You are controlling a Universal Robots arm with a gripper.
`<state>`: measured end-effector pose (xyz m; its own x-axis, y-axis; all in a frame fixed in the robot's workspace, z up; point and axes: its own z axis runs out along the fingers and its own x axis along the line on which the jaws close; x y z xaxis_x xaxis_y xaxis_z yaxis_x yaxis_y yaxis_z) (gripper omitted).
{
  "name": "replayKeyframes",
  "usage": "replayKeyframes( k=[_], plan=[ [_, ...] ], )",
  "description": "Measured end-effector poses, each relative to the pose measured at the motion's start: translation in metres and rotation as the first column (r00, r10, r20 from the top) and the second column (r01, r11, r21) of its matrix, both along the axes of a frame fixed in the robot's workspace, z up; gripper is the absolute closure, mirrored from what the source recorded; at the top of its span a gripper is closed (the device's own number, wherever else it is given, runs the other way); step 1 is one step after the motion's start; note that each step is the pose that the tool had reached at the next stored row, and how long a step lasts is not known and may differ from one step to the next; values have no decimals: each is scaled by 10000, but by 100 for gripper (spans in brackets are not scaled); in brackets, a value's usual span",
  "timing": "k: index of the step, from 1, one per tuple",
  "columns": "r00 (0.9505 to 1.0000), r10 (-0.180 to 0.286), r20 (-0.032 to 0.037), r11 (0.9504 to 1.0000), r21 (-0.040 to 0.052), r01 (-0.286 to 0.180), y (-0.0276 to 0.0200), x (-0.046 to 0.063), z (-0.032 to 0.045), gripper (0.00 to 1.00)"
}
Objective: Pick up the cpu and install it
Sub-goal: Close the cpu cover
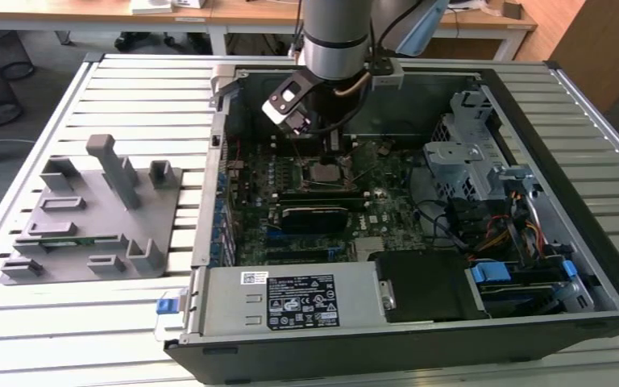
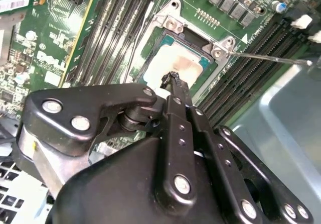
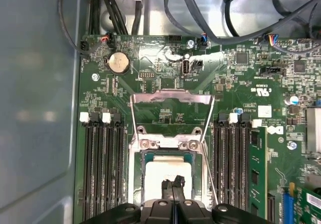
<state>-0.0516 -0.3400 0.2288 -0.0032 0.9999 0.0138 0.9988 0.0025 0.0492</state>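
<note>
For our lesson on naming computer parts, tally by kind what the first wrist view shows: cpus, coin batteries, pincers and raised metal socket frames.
cpu: 1
coin battery: 1
pincer: 1
raised socket frame: 1
Total: 4

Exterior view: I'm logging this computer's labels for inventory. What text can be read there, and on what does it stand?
Black label on the power supply: print too small to read.
White sticker beside that label: too small to read.
Nothing else legible in this view.
</note>
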Motion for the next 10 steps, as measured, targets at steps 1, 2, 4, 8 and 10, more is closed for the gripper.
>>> replayKeyframes(
  k=[1,2,4,8,10],
  plan=[
    [10000,0,0,10000,0,0,0,0,22,89],
    [10000,0,-1,10000,-1,0,0,0,33,89],
    [10000,0,0,10000,0,0,0,0,40,89],
    [10000,1,-2,10000,-1,-1,0,3,42,89],
    [10000,1,-2,10000,-1,-1,0,22,41,89]
  ],
)
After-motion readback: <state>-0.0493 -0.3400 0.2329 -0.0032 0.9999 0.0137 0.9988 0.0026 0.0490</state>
